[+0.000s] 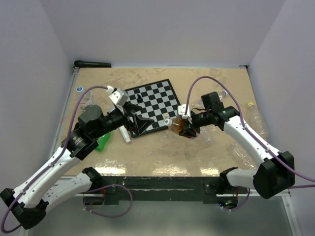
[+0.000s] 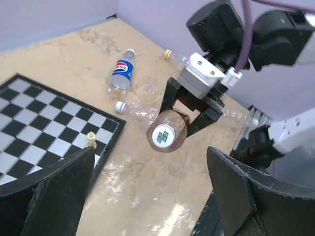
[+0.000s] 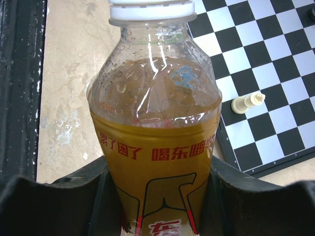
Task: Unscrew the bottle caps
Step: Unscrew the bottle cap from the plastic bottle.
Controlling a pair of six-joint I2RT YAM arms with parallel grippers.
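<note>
Desk [image 1: 162,152]: sand-coloured, carries black-and-white chessboard [image 1: 150,103].
Right tool [image 1: 188,129]: pinches clear amber-drink bottle [image 3: 157,147], white plastic cap [image 3: 151,11] on.
Left tool [image 2: 147,196]: spread wide, facing cap.

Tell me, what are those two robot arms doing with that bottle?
The right tool grips a clear plastic bottle of amber drink, pointing its round white screw cap toward the left tool. The left tool is wide open in front of the cap, not touching it. The cap is on the bottle.
</note>
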